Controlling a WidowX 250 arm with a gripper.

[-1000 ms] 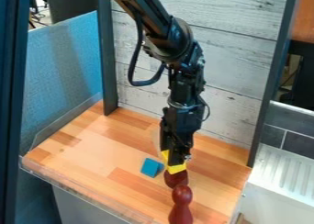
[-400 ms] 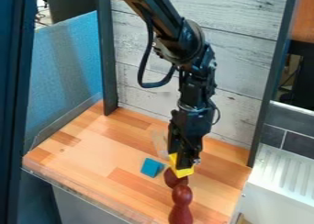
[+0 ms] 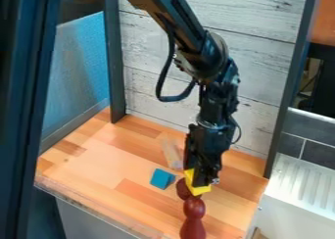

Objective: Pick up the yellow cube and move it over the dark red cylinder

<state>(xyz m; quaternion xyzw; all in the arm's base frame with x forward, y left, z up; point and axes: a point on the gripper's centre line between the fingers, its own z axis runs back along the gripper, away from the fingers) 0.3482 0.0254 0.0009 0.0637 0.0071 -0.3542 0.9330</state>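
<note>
black and pointing down, my claw hangs over the right half of the wooden surface, between its back edge and its front edge. i have it closed on a yellow block, my fingers set apart only by the block between them; one end of the block pokes out below my tips and a little of it shows at their left. the block sits in the picture right beside a dark red rounded piece, partly covering it, and i can't tell whether the two touch. below that piece, toward the front edge, is a dark red turned piece with a round knob at its top; the two red shapes meet in view, but i can't tell if they are joined. to the left of the rounded piece, just beside it, a blue block lies on the surface. behind the blue block, nearer the back edge, a pale block lies close to my claw. whitish planks stand behind the back edge, a blue panel rises past the left edge, and a white ribbed panel is beyond the right edge.
</note>
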